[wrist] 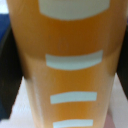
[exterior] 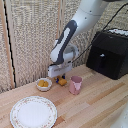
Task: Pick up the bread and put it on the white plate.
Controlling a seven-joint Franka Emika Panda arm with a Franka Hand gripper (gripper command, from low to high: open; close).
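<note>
One bread (exterior: 62, 81) piece is gripped between the fingers (exterior: 59, 77); long axis unclear.

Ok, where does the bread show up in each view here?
Exterior view: the bread sits between the small white bowl and the pink cup, gripped between the jaws.
Wrist view: an orange-brown surface with pale stripes fills nearly the whole picture, most likely the bread seen very close.
Shared landmark: the jaws, on either side of the bread in the exterior view and apparently the dark shapes flanking it in the wrist view.
</note>
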